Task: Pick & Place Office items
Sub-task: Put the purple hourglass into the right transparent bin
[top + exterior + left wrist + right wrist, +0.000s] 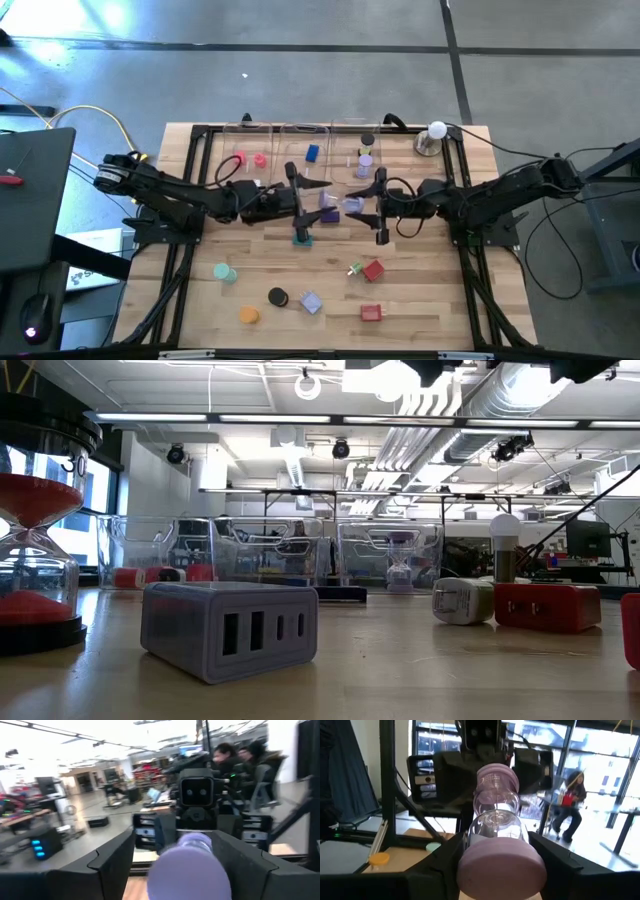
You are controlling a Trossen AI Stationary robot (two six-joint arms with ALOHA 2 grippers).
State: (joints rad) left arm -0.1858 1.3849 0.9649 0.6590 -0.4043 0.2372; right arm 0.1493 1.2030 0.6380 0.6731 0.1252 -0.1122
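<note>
Centre of the high view: left gripper [312,208] and right gripper [380,207] meet nose to nose above the table [430,300], with a lilac hourglass [340,206] lying level between them. In the right wrist view the hourglass [495,820] points away from the camera; its near cap sits wedged between that arm's two fingers [547,857], which are clamped on it, and its far cap reaches the other gripper. In the left wrist view a lilac cap [190,867] fills the gap between the left fingers [107,860], which are opening to let go of it. Along the top edge stand three clear trays [270,130]: pink and red pieces [250,159] in the left one, a blue block [313,153] in the middle one. White ball [437,130] at upper right. Loose in the lower part: teal disc [224,272], black disc [277,296], orange disc [248,315], lilac block [310,302], two red blocks [374,269].
</note>
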